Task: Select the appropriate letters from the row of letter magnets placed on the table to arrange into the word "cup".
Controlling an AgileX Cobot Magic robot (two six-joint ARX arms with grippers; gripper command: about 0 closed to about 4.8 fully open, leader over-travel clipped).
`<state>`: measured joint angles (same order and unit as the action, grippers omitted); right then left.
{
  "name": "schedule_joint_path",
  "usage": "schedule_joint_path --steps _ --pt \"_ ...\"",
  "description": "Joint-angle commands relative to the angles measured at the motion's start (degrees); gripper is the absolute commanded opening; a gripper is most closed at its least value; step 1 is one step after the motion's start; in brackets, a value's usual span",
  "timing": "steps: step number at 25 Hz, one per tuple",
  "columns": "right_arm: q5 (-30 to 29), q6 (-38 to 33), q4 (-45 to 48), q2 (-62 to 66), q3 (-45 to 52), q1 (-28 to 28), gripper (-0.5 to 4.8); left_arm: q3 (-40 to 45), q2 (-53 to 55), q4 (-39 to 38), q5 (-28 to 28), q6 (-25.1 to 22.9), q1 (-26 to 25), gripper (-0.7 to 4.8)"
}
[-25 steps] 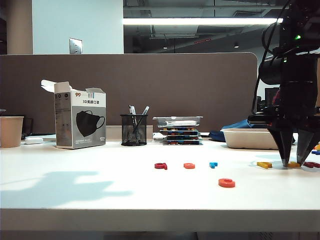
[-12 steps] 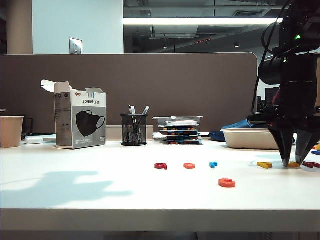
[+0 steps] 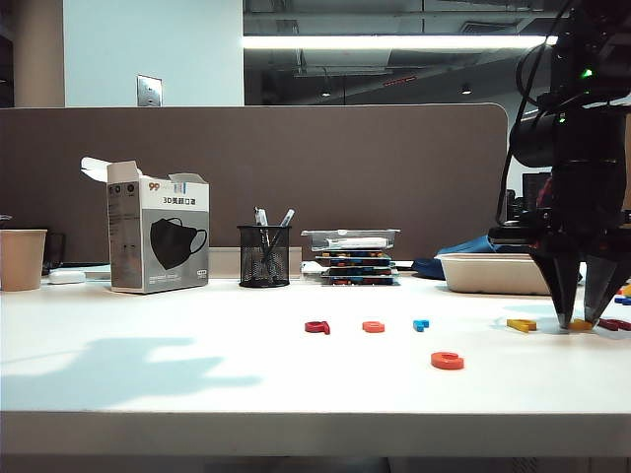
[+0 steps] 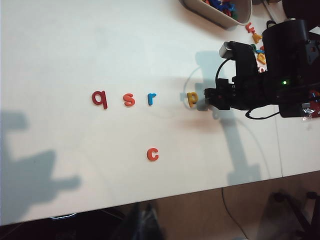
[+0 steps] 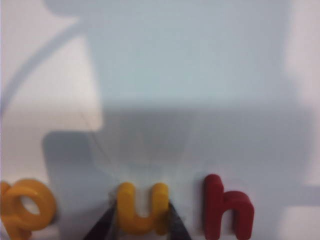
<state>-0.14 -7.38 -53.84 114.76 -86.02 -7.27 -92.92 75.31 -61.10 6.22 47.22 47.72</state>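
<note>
**Right end effector pinches the "u" while the "c" waits out front**

Office clutter lines the back of the exterior view: a mask box (image 3: 158, 235), a mesh pen holder (image 3: 263, 255) and a stack of trays (image 3: 351, 256) stand along the brown partition, clear of the working area. On the white tabletop (image 3: 197, 335) the row of letter magnets runs across the middle, dark red (image 3: 316, 326), orange (image 3: 373, 326) and blue (image 3: 421, 324), then a yellow one (image 3: 521, 323) further right. The orange-red "c" (image 3: 447, 361) lies apart, nearer the front edge, which I judge is where the word is being started. The right end effector (image 3: 578, 320) stands upright with its tips down at the tabletop, at the right end of the row.

From the left wrist view, high above, the row reads "q" (image 4: 99, 98), "s" (image 4: 129, 99), "r" (image 4: 151, 98), "p" (image 4: 192, 98), with the "c" (image 4: 152, 154) in front. The left end effector itself is shut and empty.

From the right wrist view, the yellow "u" (image 5: 142, 207) sits between the "p" (image 5: 26, 207) and a dark red "h" (image 5: 227, 210). Both fingers (image 5: 102, 226) press its outer sides, narrowed onto it, probably to lift it without disturbing its neighbours.
</note>
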Motion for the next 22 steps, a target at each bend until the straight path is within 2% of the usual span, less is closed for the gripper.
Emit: schedule_joint_path --steps 1,12,22 --pt "0.20 0.13 -1.64 0.15 -0.66 -0.04 1.12 -0.17 -0.22 0.46 0.22 -0.28 0.00 -0.05" --pt "-0.28 -0.22 -6.43 -1.81 -7.26 -0.11 1.12 -0.17 -0.22 0.46 0.22 -0.26 0.02 -0.05" --pt "-5.14 -3.63 -8.72 -9.25 -7.28 -0.17 1.12 -0.17 -0.22 0.46 0.22 -0.28 0.02 -0.05"
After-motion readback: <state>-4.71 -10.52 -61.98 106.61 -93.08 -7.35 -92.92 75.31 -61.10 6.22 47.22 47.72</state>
